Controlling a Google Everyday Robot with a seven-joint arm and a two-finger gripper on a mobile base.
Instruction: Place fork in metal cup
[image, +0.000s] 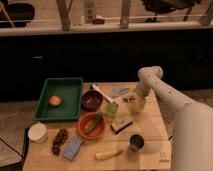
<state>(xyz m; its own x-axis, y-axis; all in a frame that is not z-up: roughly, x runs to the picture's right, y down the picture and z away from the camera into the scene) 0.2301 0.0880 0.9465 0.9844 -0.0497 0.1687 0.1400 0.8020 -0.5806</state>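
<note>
The metal cup, a small shiny cylinder with a dark inside, stands near the table's front right. A thin silvery piece that looks like the fork lies on the table right of centre. My gripper hangs from the white arm directly over the fork's right end, low to the tabletop. Its fingers look open, with nothing seen held between them. The cup is well in front of the gripper.
A green tray holding an orange fruit sits at left. A dark bowl, white-handled utensil, green packet, orange bowl, block, banana, blue sponge, grapes and paper cup crowd the table.
</note>
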